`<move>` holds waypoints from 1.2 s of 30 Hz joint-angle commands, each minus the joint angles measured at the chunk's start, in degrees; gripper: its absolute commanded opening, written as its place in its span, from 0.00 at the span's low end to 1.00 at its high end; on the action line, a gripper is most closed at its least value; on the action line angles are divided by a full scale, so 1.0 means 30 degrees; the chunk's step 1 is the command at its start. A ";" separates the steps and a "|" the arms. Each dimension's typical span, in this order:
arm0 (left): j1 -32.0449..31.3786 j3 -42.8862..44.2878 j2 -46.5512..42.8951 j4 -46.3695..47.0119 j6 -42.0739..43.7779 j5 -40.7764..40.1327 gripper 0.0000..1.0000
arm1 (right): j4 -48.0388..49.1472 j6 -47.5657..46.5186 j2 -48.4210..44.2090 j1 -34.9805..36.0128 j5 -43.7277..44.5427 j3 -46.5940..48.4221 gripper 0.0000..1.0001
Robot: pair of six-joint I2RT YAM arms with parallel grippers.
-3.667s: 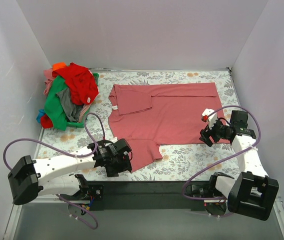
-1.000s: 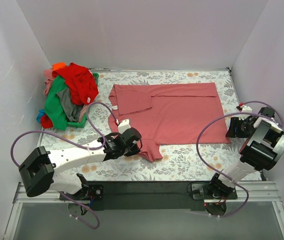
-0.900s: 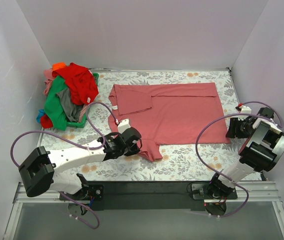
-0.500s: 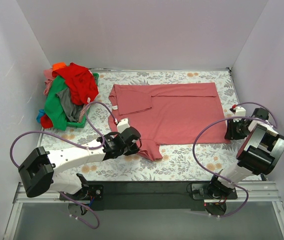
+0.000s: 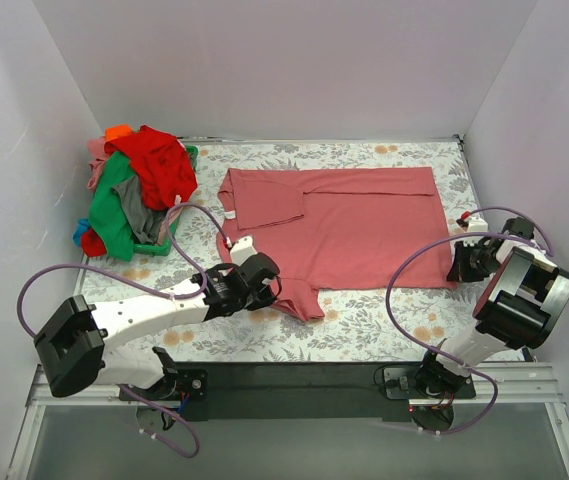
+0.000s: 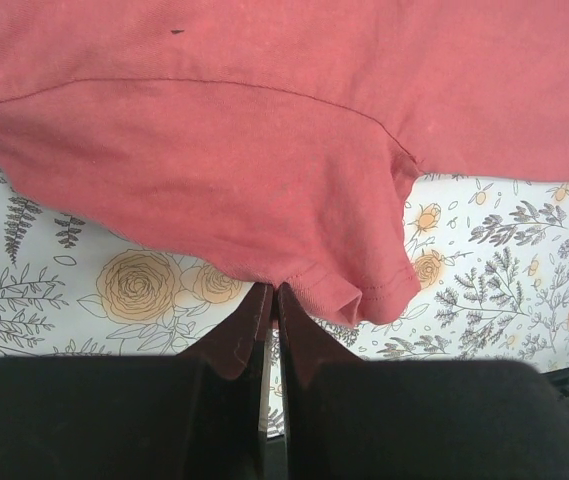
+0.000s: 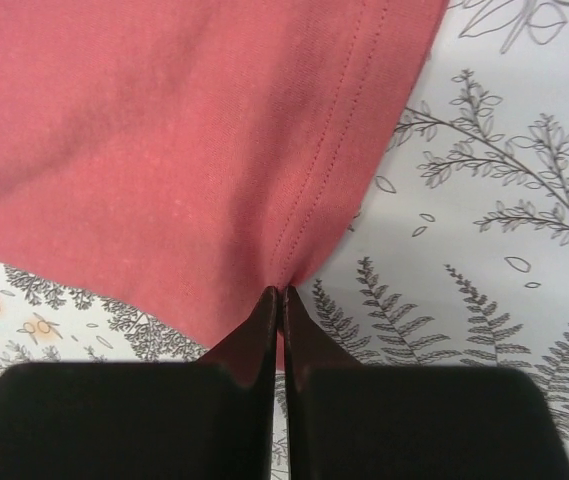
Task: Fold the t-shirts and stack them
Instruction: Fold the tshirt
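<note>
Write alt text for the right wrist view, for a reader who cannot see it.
The right hand, shut tight, pinches the stitched hem of the salmon-pink t-shirt, and the cloth puckers at its tips. The shirt fills the upper left of the view, and the floral table cover shows to the right and along the bottom.

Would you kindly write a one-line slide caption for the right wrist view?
Right gripper shut on the hemmed edge of the salmon-pink t-shirt lying on the floral table cover.
</note>
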 commanded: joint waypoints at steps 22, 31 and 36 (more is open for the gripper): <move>0.0189 0.1771 -0.0680 -0.1530 -0.0086 -0.2014 0.00 | -0.1806 -0.0158 0.0128 0.0110 -0.4493 0.1834 0.01; 0.0394 0.2620 -0.0826 -0.1384 0.0528 -0.2835 0.00 | -0.1776 0.0046 0.0246 0.0110 -0.4318 0.2449 0.01; 0.0715 0.3090 -0.0972 -0.1501 0.0850 -0.3157 0.00 | -0.1688 0.0076 0.0042 0.0110 -0.3586 0.2596 0.01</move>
